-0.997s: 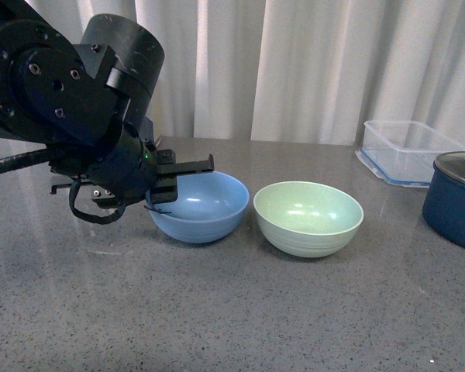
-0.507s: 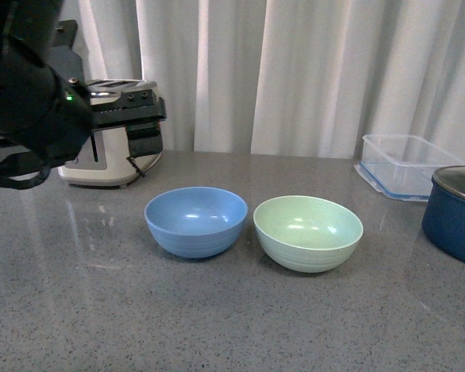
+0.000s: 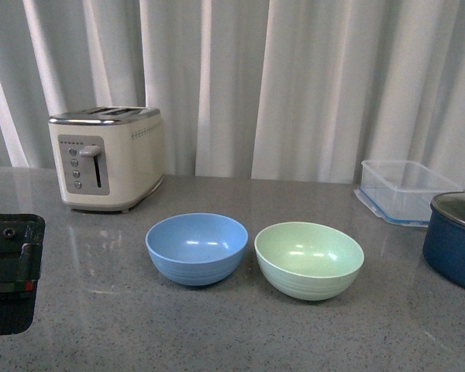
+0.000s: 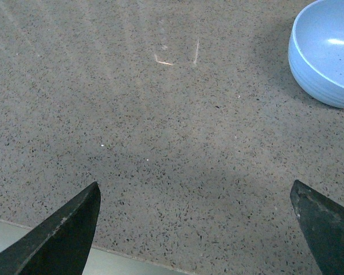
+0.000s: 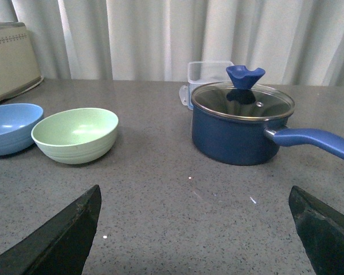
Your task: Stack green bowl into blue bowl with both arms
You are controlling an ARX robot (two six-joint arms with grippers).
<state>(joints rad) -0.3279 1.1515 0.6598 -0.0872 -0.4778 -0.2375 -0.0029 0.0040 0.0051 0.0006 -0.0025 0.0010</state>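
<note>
Counter point(image 3: 217, 333) holds green bowl point(image 3: 309, 260) beside blue bowl point(image 3: 197, 248); left gripper point(image 4: 198, 229) and right gripper point(image 5: 195, 229) spread wide

Setting: you are looking at a home-style kitchen counter.
Surface: a grey speckled stone worktop point(image 3: 240, 341) is running under everything.
Appliance: a cream toaster point(image 3: 108, 159) is standing at the back left.
Cookware: a navy saucepan point(image 5: 235, 140) is sitting under a glass lid point(image 5: 266, 104), with a clear plastic container point(image 3: 407, 186) behind.
Tableware: a blue bowl point(image 3: 197, 248) and a green bowl point(image 3: 309, 260) are sitting side by side.
Backdrop: white curtains point(image 3: 294, 85) are hanging behind.
</note>
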